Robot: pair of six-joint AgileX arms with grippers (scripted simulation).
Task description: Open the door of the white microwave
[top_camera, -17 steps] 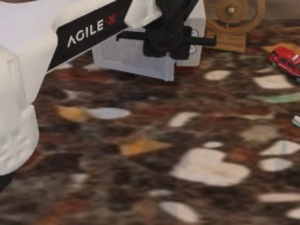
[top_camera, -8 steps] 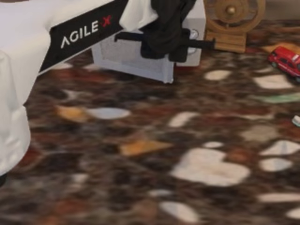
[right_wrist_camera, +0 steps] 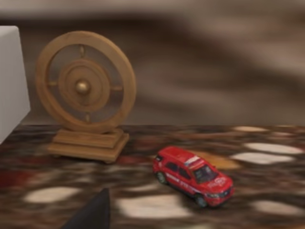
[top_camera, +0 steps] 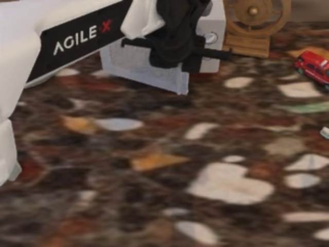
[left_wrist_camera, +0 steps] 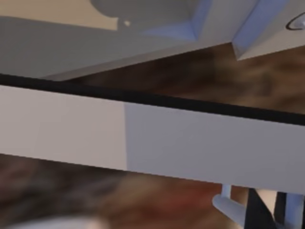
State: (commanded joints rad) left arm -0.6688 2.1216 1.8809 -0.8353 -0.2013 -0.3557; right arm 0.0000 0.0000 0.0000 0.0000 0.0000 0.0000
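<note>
Speckled brown stone with pale and orange flecks forms the tabletop (top_camera: 154, 170). At its far edge, left of centre in the top view, stands the microwave (top_camera: 215, 20), white and boxy, one silver knob (top_camera: 211, 37) showing on its narrow front panel. Its door (top_camera: 146, 67), white with a grey mesh window, is swung partly outward: the free edge nearest the knob panel stands away from the body, while the other end stays near the box. My left arm (top_camera: 67, 36) reaches in from the top view's left across the microwave, and the left tool (top_camera: 175, 46) sits over the door's upper edge at the free end; I cannot tell whether its fingers are spread or pinching the door. The left wrist view shows the door's pale edge close up, with the microwave's body beyond it. Right of the microwave stands a wooden wheel (top_camera: 254, 20) on a base, and farther right a red toy car (top_camera: 312, 66). The right tool (right_wrist_camera: 93, 214) shows only as a dark tip, state unclear.
</note>
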